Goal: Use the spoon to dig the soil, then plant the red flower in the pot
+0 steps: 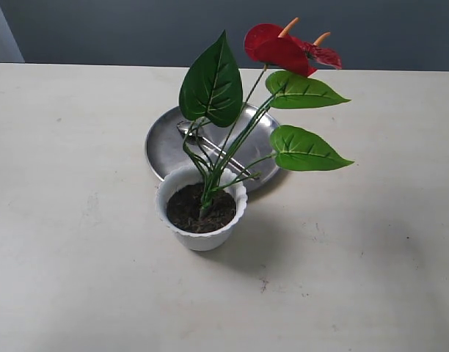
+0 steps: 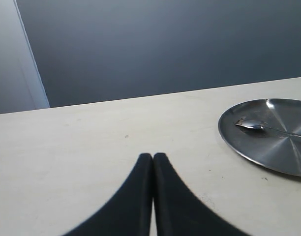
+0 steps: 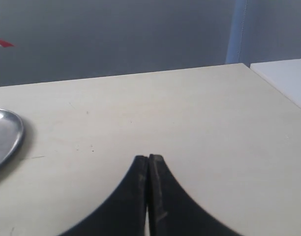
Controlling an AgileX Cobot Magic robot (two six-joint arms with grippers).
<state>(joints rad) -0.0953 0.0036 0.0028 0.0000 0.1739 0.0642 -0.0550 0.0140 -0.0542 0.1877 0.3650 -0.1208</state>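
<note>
Exterior view: a pale cream tabletop (image 1: 78, 220) is seen, bearing a round brushed-steel plate (image 1: 162, 143) behind a small white plastic pot with a scalloped rim (image 1: 201, 238), the two just touching in the picture. The artificial red flower (image 1: 279, 48), with broad green leaves and thin stems, is planted upright in the dark crumbly soil (image 1: 184, 209) inside the pot, leaning toward the plate. The shiny silver teaspoon (image 2: 254, 126) is laid on the plate. The black left gripper (image 2: 153, 156) and black right gripper (image 3: 148, 158) are each shown with jaws pressed together, holding nothing, above bare table.
</note>
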